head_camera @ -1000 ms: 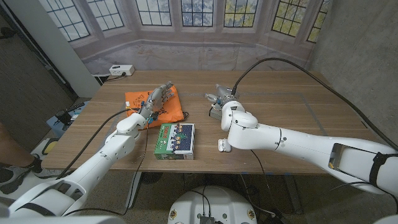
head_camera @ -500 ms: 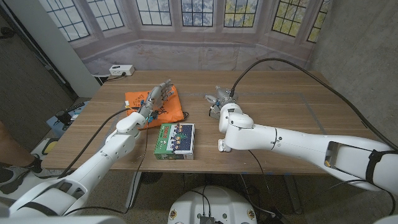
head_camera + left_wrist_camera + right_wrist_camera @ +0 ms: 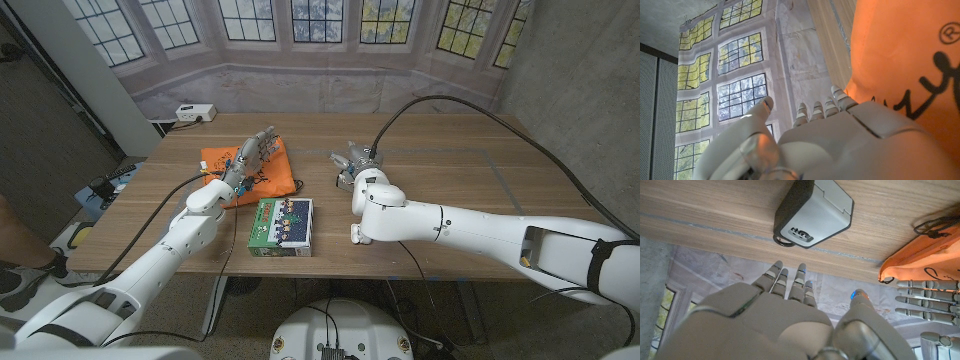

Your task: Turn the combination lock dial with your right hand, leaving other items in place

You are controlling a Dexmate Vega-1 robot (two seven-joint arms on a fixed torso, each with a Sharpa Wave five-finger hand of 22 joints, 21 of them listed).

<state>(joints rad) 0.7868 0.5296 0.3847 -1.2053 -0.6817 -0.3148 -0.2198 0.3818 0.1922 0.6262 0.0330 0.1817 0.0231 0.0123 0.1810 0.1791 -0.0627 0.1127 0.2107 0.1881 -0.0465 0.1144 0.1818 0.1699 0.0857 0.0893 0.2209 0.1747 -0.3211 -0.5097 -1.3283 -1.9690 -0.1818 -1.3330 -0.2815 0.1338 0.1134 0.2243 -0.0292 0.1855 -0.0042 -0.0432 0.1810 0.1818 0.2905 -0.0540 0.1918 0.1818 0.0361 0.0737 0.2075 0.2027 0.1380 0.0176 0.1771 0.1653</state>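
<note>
My right hand (image 3: 785, 315) hovers just short of the combination lock (image 3: 814, 213), a grey and black box that lies on the bench (image 3: 470, 190) near its middle, right of the orange bag (image 3: 258, 170). My fingers (image 3: 790, 282) are stretched out and a little apart, holding nothing and not yet touching the lock; the row of dials (image 3: 799, 233) faces them across a small gap. I judge that the step in hand is the last bit of the reach. To do it well I should ease forward until one fingertip lands squarely on a single dial wheel, then roll it along its axis with light pressure, because the lock sits loose on the wood and a hard push would likely shove it toward the bag. My left hand (image 3: 250, 157) stands over the orange bag with its fingers straight and nothing in it; it should remain there, and the green box (image 3: 281, 225) nearer me should not be touched.
</note>
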